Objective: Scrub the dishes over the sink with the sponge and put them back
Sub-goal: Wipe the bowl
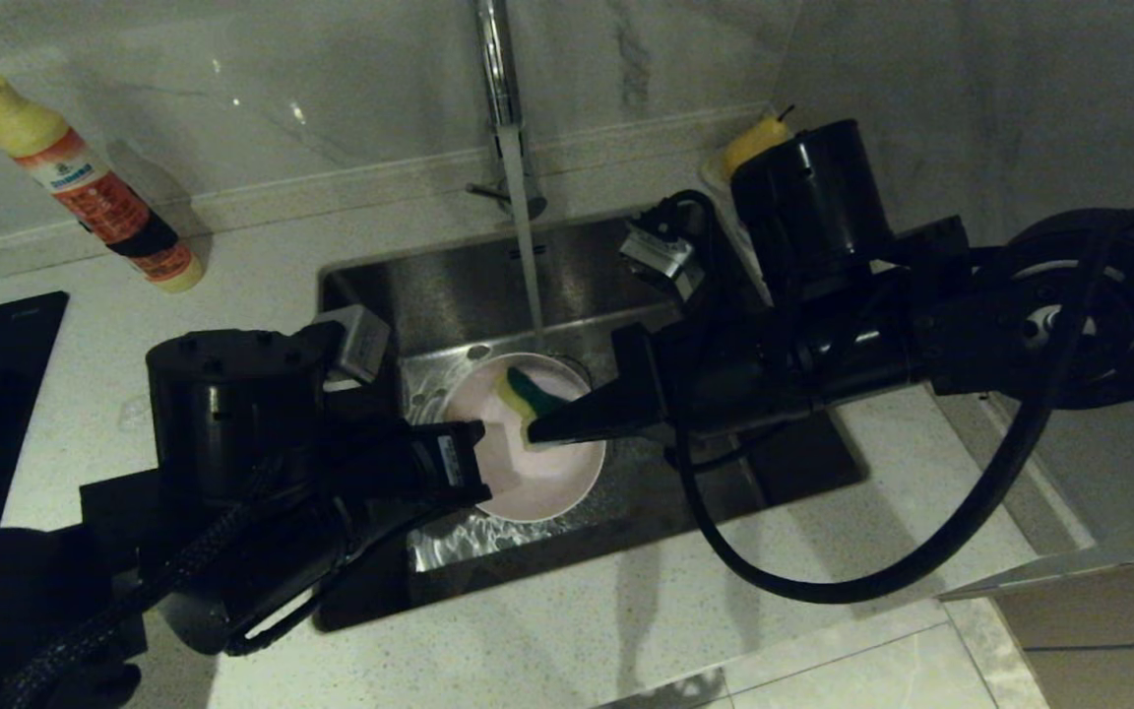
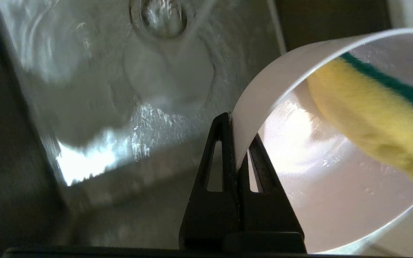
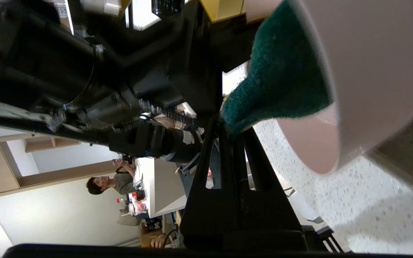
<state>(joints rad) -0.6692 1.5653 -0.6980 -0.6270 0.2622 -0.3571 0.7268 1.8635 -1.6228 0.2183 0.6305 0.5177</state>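
My left claw pinches the pink bowl rim over the sink; my right claw clamps the sponge inside it.

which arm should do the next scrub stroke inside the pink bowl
Right. The right gripper is shut on the sponge, which is already inside the pink bowl over the sink. The left gripper is clamped on the bowl's rim, holding it.

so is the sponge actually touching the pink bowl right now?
Touching. The left wrist view shows the sponge pressed against the inside of the pink bowl, its yellow foam bent against the wall; the right gripper holds it there.
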